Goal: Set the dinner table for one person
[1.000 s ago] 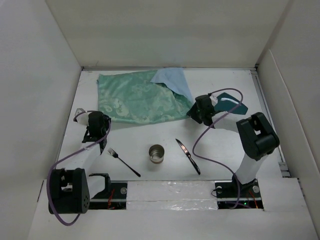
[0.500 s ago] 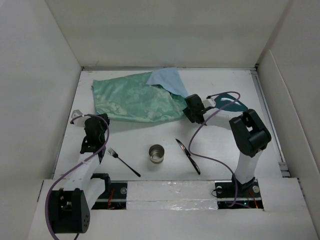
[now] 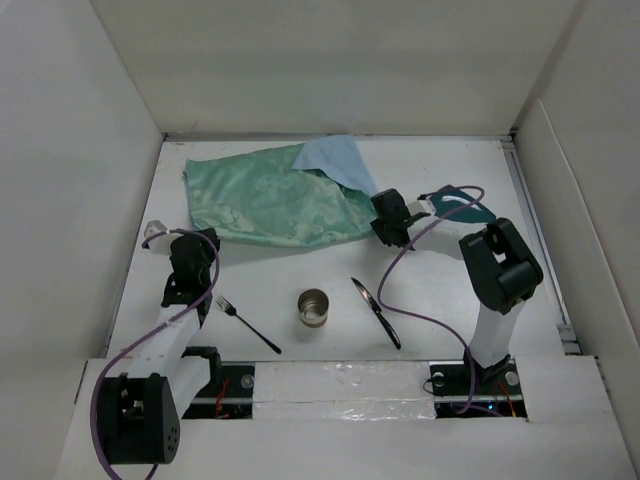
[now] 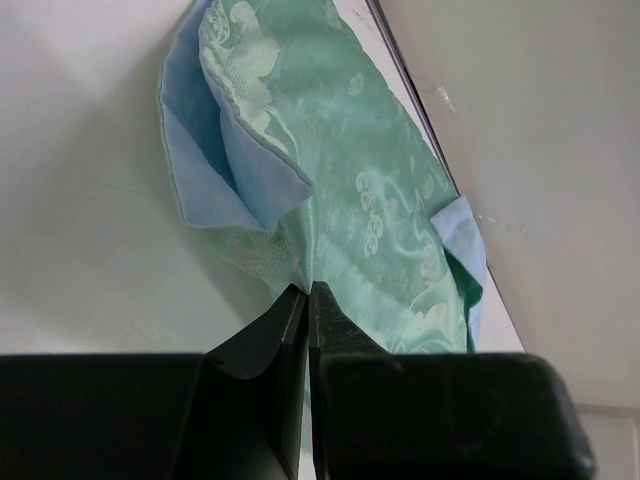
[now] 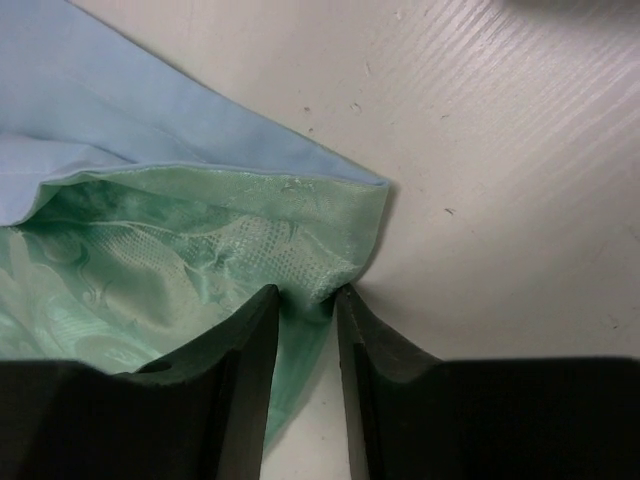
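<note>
Mint-green cloth [image 3: 270, 205], shiny, patterned, pale blue on the underside. It lies on the far-left part of the counter [image 3: 450, 290], with one far corner folded over to show the blue.

Left fingers [image 4: 307, 300]: clenched tight on the cloth's near-left corner, with fabric running out from between the tips.

Right fingers [image 3: 385, 230]: pinching the near-right corner. My wrist view shows a fold of green caught in the narrow gap.

Change, last second: my right fingers have barely moved and still hold their corner. My left arm has lifted slightly. The cloth has shifted slightly left and lost its flat, stretched outline, so it now sits slacker. Over the last half second almost nothing has moved.

Other items, unmoved:
- Fork [image 3: 247, 325], near left.
- Cup [image 3: 314, 307], near centre.
- Knife [image 3: 376, 312], near right.
- Dark teal plate [image 3: 462, 205], right, partly behind my arm.

Reading: I judge the cloth is held at both near corners, mid-reposition, and not yet laid out as a place mat. The cutlery and cup occupy the near ground where it would likely go, so the setting itself is hardly begun.
</note>
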`<state>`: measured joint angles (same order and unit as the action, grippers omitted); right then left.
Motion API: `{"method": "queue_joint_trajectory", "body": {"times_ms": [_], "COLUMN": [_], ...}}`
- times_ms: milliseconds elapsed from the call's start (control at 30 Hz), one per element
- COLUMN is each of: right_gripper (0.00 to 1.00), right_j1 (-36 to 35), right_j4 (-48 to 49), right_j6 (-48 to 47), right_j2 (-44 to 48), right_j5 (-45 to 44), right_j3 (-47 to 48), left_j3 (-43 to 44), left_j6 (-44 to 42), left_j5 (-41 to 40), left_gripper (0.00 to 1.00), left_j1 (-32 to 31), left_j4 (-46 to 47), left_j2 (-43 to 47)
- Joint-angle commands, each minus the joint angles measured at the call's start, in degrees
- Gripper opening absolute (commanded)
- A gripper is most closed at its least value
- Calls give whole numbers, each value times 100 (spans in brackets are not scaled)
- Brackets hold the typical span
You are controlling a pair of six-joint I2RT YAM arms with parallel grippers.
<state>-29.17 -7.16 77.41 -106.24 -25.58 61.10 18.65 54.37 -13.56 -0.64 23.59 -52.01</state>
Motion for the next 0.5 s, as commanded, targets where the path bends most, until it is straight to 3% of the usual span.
{"method": "queue_joint_trajectory", "body": {"times_ms": [0, 100, 133, 333, 467], "right_gripper": [28, 15, 1, 0, 0], "right_j1": [87, 87, 139, 149, -124], "right_j4": [-576, -498, -410, 556, 1189], "right_j6": [73, 56, 12, -848, -2455], "right_j2": [-169, -126, -91, 620, 2058], "right_j5": [-333, -377, -377, -841, -1264], "right_j3": [86, 51, -1, -634, -705], "left_j3": [77, 95, 86, 129, 603], "left_j6": [12, -14, -14, -102, 73], "left_j5": [-112, -269, -348, -244, 90], "left_gripper": [0, 0, 0, 0, 0], "left_j1": [-6, -6, -6, 231, 231], "left_j4": [93, -65, -83, -215, -303], "left_j2": [156, 305, 349, 613, 753]}}
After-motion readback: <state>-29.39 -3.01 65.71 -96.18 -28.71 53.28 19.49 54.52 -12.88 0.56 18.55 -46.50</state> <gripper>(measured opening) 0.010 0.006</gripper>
